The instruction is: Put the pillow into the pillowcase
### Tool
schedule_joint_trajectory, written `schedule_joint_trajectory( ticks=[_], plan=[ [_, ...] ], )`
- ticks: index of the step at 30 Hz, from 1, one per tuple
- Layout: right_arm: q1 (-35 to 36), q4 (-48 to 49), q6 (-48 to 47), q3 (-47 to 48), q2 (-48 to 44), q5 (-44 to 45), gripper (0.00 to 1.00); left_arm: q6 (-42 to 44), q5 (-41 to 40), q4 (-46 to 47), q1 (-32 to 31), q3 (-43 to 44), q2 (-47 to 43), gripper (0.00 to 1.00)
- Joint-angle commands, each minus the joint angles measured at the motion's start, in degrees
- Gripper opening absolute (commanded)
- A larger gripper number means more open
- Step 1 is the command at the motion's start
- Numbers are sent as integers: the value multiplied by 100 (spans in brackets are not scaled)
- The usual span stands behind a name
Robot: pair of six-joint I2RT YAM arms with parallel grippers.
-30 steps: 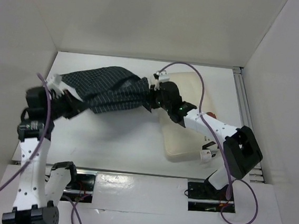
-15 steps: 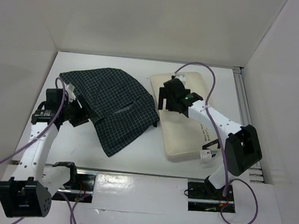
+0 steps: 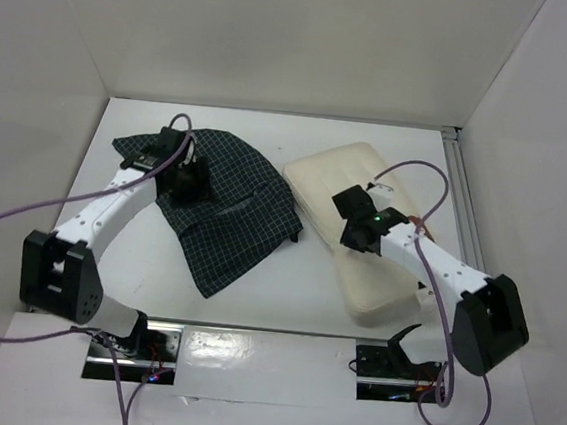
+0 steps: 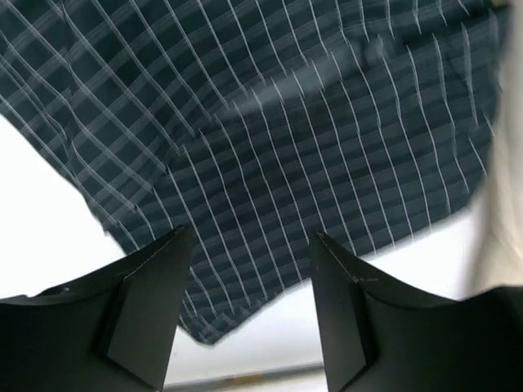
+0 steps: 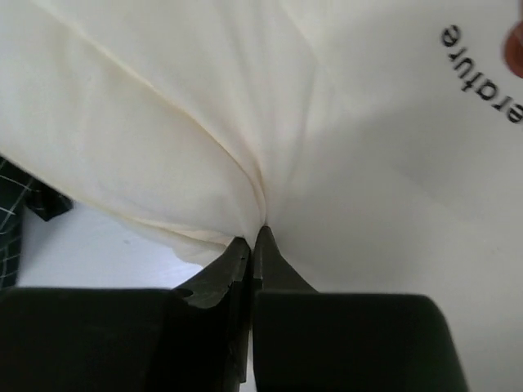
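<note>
My right fingers (image 5: 233, 269) are pinched shut on a fold near the pillow (image 3: 328, 172) edge that faces the pillowcase (image 3: 233, 218). My left fingers (image 4: 147, 310), spread wide and empty, hover over the pillowcase, which lies rumpled on the tabletop (image 3: 255, 295) just beside the pillow. They should grasp only the top layer at its mouth.

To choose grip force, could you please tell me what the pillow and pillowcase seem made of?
The pillow: apparently soft matte cream fabric over filling; it puckers where the right gripper pinches it. The pillowcase: thin matte dark cloth, white grid, lying creased.
</note>
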Motion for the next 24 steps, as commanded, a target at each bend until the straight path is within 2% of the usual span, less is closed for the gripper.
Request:
schedule_joint_trajectory(
  ticks=[1, 2, 4, 5, 6, 7, 8, 11, 16, 19, 20, 22, 23, 24],
  plan=[
    [-107, -1082, 200, 155, -904, 848, 0, 46, -1236, -355, -239, 794, 797, 72],
    [-159, -1082, 24, 244, -906, 850, 0, 46, -1420, -566, -318, 937, 1008, 72],
    [-159, -995, -459, 481, -845, 850, 0, -111, -2044, -769, -380, 1279, 1554, 78],
    [-159, -994, -835, 821, -584, 710, 38, -347, -2220, -874, -380, 1368, 1686, 85],
    [-159, -925, -1022, 999, -451, 605, 71, -401, -2353, -875, -380, 1421, 1800, 85],
    [-72, -828, -1206, 1148, -327, 517, 89, -402, -2354, -875, -380, 1422, 1984, 85],
    [-11, -714, -1426, 1446, -74, 463, 99, -341, -2354, -875, -380, 1552, 2082, 86],
    [113, -362, -1665, 1948, 419, 314, 100, -226, -2424, -928, -380, 1711, 2450, 86],
    [175, 51, -2139, 3152, 2114, 59, 100, -234, -2714, -1069, -328, 1616, 2654, 86],
    [122, -79, -2140, 3978, 3266, 331, 100, -375, -2591, -1069, -275, 1352, 2654, 85],
    [122, -193, -2201, 4171, 3521, 331, 97, -376, -2522, -999, -275, 1282, 2654, 83],
    [61, -247, -2201, 4558, 4082, 331, 81, -489, -2390, -938, -214, 1133, 2724, 78],
    [60, -178, -2201, 4612, 4190, 270, 71, -551, -2328, -859, -213, 1071, 2724, 74],
    [-9, -177, -2201, 4613, 4261, 270, 55, -551, -1988, -754, -135, 905, 2724, 70]
  ],
)
